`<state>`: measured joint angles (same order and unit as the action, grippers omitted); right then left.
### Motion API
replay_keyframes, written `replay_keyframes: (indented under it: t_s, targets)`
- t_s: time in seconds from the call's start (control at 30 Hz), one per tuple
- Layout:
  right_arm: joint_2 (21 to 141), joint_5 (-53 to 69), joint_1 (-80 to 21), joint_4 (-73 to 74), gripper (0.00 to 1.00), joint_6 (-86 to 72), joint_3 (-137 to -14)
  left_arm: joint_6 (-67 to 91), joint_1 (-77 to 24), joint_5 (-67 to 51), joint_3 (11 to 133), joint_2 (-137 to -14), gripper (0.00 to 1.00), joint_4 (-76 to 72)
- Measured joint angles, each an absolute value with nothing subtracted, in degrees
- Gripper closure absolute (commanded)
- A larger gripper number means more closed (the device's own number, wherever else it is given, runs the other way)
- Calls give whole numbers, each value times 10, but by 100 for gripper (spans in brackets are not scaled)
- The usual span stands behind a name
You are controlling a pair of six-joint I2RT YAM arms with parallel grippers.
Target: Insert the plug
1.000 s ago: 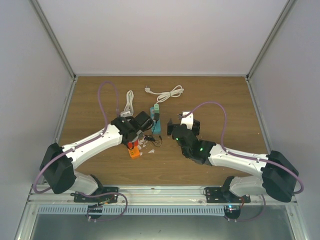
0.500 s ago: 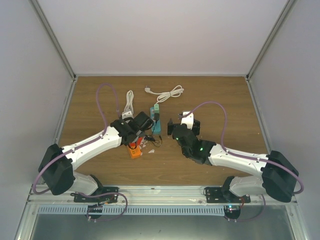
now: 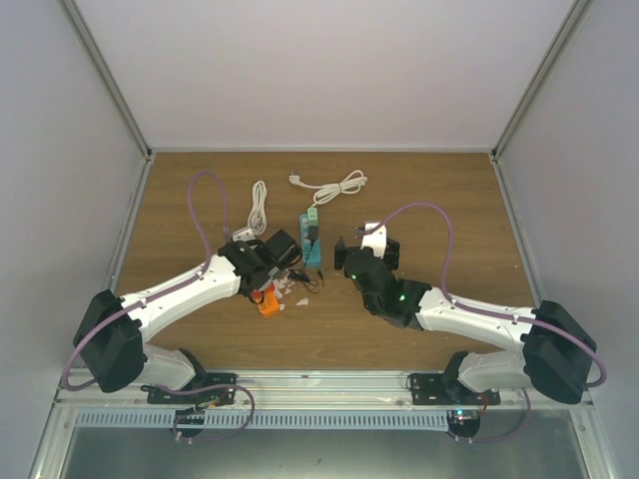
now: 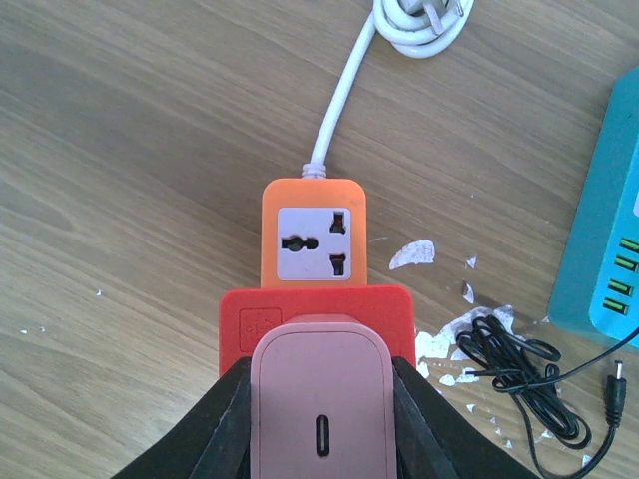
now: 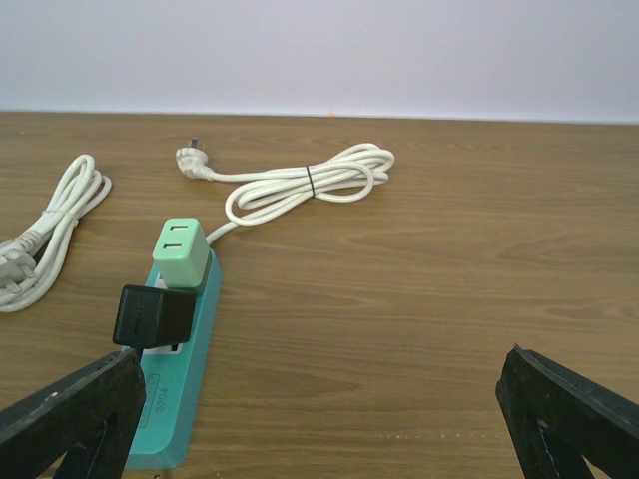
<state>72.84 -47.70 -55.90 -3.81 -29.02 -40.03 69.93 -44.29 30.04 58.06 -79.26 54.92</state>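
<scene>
Insertion is the step in hand, and I judge it unfinished. The plug (image 5: pixel 152 315) sits in the left claw. Whether its pins are fully home cannot be told. A thin wire (image 4: pixel 509 349) lies coiled on the bench (image 4: pixel 120 150).

The right claw (image 5: pixel 319 361) has its fingers wide apart and holds nothing. A black adapter is just off its left finger, at 9 o'clock in the wrist view. The next move likely calls for the left claw to finish seating the plug and let go.

The right arm reaches low from its base toward 10 o'clock, with the wrist level.

The left claw (image 4: pixel 319 377) is clamped on the pink plug (image 4: pixel 321 419) over a red block (image 4: pixel 300 311) at the near end of the orange strip (image 4: pixel 313 192). That arm stretches toward 1 o'clock, wrist pointing down.
</scene>
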Motion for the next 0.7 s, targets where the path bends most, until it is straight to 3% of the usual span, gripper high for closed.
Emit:
replay_keyframes:
  t_s: [0.7]
  targets:
    - [728, -477, -559, -38, 1, -291, -400, 713, -461, 336, 560, -814, 100, 521]
